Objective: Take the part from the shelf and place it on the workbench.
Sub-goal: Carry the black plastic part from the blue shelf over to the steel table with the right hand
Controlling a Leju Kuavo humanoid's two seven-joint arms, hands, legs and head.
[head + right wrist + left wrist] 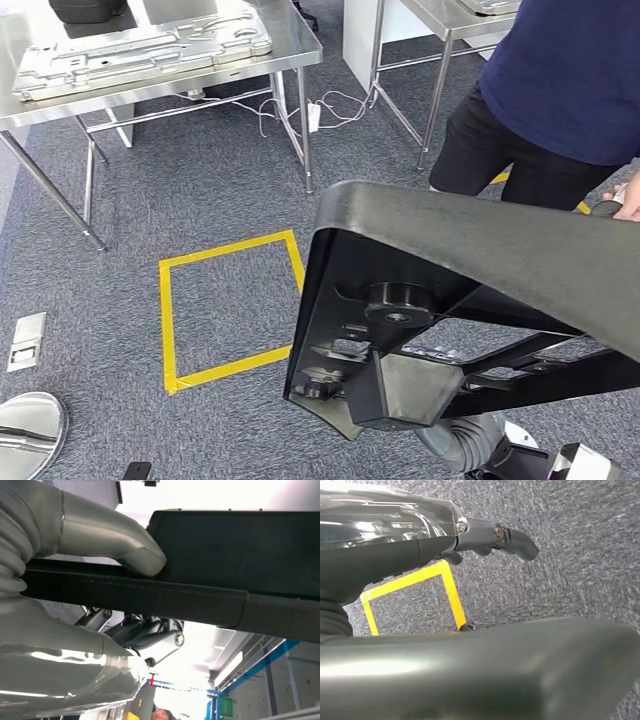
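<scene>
Black part (483,250) held aloft by the right hand (113,545), thumb clamped on its edge; long axis crosswise; workbench (302,45) ahead-left; left hand (497,537) apparently empty, fingers extended

Big black moulded plastic part (483,250), matt and faintly grainy. Steel workbench (298,45) brushed and shiny, bearing a dull silver pressed-metal panel (143,50). Grey carpet floor (226,180) rough, yellow tape square (167,320) smooth.

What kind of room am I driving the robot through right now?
Probably a workshop or factory test floor: steel workbenches, one carrying a pressed metal panel, a yellow tape square marked on grey carpet, and the large black part held in the right hand.
</scene>
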